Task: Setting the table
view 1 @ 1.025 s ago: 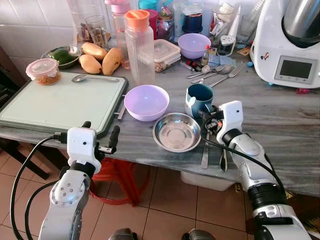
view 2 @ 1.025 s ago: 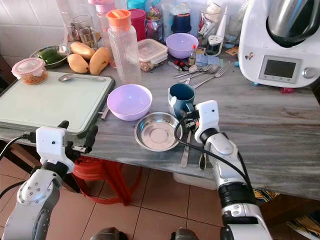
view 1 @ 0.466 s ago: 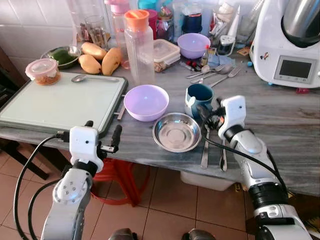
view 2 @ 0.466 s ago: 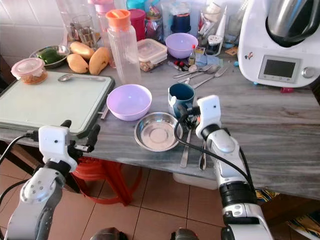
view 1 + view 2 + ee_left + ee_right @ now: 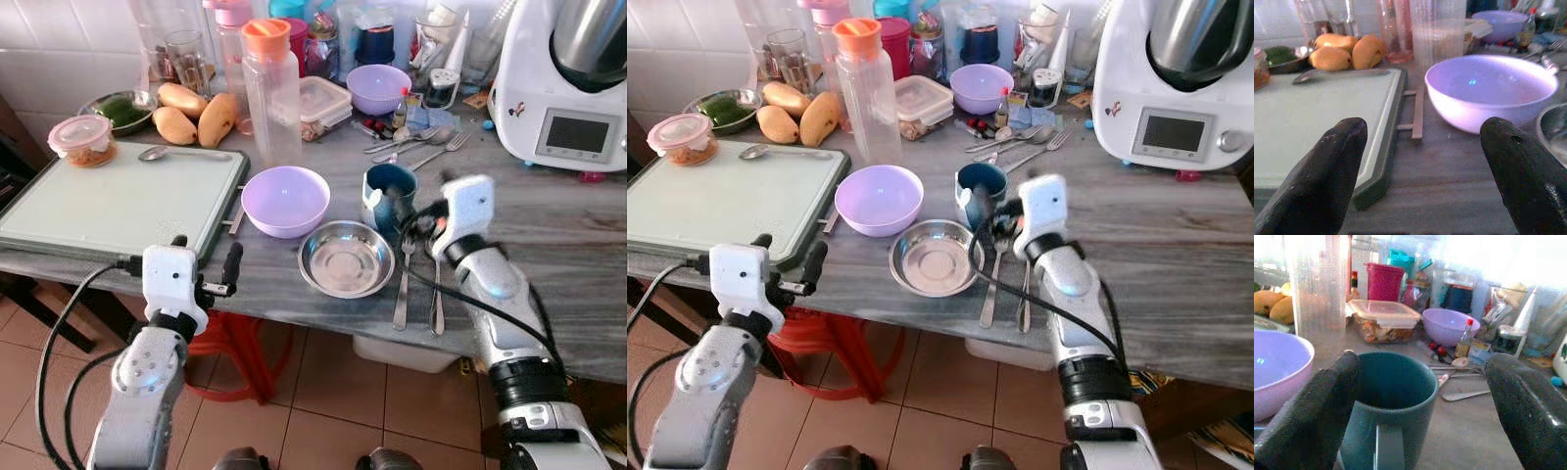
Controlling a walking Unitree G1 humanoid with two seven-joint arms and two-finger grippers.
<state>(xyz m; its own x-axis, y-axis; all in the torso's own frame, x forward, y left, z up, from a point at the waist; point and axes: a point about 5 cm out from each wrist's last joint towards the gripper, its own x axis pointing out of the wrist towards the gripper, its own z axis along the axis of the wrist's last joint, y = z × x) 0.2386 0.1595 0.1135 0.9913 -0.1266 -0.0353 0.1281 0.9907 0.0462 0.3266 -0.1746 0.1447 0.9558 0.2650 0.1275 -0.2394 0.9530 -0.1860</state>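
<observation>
Slide the wide-open right fingers (image 5: pixel 1327 401) around the mug (image 5: pixel 390 194) at 12 o'clock, squeeze gently; leave open left fingers (image 5: pixel 1327 161) waiting.

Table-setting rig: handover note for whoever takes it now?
Right gripper: open, empty, at the teal mug.
Left gripper: open, empty, at the table's near edge by the green tray.
Laid out: lilac bowl, steel plate, fork and spoon right of the plate.
Left: likely position the mug; second lilac bowl and spare cutlery sit at the back.
</observation>
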